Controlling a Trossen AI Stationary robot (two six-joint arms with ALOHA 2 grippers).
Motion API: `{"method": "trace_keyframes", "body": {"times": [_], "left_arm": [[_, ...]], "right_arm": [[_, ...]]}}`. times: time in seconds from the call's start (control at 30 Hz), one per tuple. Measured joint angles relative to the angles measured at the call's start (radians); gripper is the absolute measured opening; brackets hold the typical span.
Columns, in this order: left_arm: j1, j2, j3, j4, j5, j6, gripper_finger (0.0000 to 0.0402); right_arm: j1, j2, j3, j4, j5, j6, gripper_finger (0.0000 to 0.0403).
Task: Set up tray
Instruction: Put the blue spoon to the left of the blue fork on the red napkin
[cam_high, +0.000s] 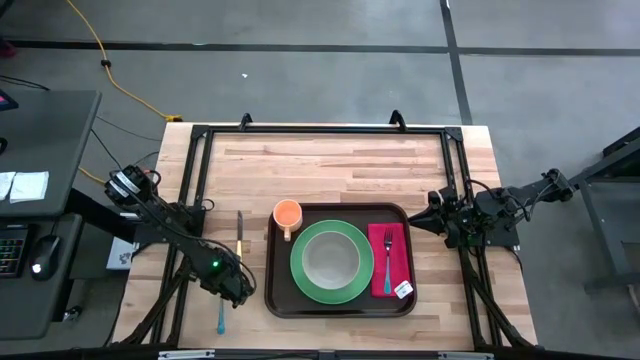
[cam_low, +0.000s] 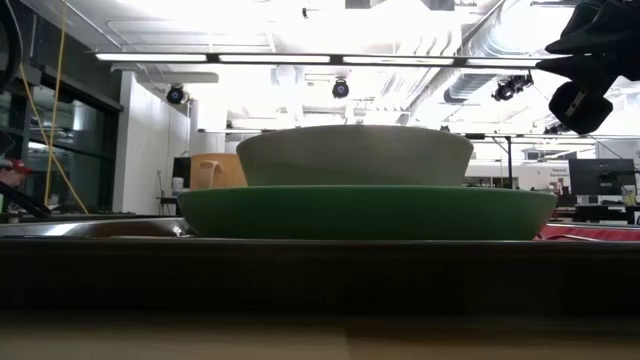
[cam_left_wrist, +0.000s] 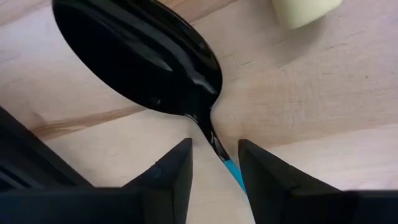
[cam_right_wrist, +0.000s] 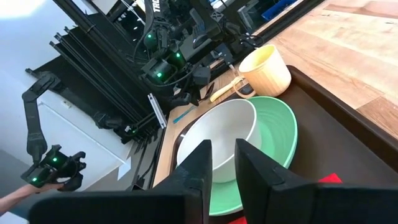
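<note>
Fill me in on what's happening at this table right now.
A meal tray is being laid. The large dark-brown plastic tray already holds a round green plate with a pale bowl, an orange cup, and a red-pink napkin with a fork. The left gripper is down over a blue-handled spoon on the wooden table beside the tray, fingers straddling its neck. The right gripper waits at the tray's right edge.
</note>
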Motion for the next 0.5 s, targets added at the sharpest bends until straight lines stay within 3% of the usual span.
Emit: {"method": "trace_keyframes", "body": {"times": [0.5], "left_arm": [[0.000, 0.051, 0.003, 0.010, -0.007, 0.004, 0.0154]], "right_arm": [[0.000, 0.000, 0.000, 0.000, -0.003, 0.003, 0.0046]]}}
